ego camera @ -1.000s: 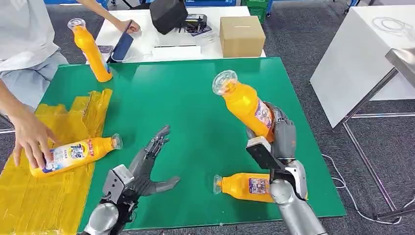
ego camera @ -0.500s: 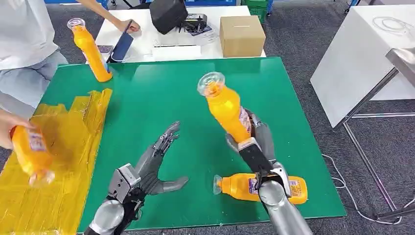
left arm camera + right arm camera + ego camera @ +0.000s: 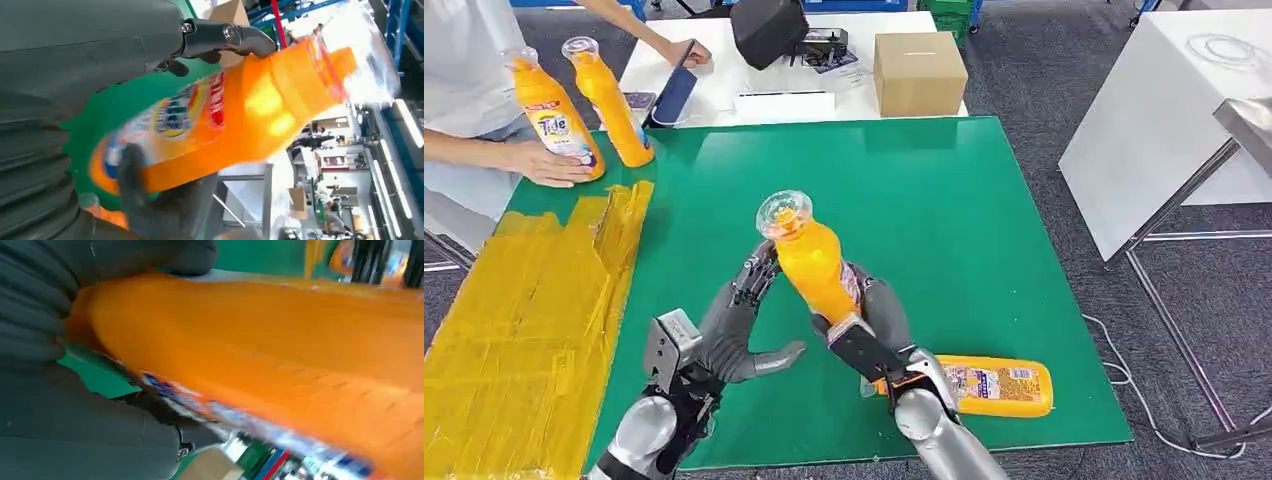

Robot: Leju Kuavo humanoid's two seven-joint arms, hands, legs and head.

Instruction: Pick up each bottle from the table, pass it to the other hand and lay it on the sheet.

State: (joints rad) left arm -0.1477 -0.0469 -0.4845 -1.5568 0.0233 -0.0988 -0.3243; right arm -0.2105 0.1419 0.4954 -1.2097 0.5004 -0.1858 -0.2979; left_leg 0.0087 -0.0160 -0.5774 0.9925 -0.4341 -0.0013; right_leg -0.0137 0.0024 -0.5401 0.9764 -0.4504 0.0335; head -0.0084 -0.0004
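Since a second ago, my right hand [image 3: 864, 320] has carried its orange bottle [image 3: 812, 262] leftward across the green mat [image 3: 984, 200] to meet my left hand [image 3: 724, 335], which has risen toward it. I grip the bottle low on its body with the right hand, clear cap up and tilted a little away from me. My left hand is spread wide — its fingertips [image 3: 759, 275] lie against the bottle's side and the thumb sticks out below, not closed around it. From the left wrist, the bottle [image 3: 240, 115] runs across just past my palm, with one dark finger [image 3: 230, 39] on its shoulder. A second bottle [image 3: 984, 385] lies flat on the mat behind my right wrist. The person [image 3: 464, 60] has lifted the bottle off the yellow sheet [image 3: 514, 330] and now holds it upright [image 3: 549, 115] at the mat's far left corner, beside another standing bottle [image 3: 609, 100].
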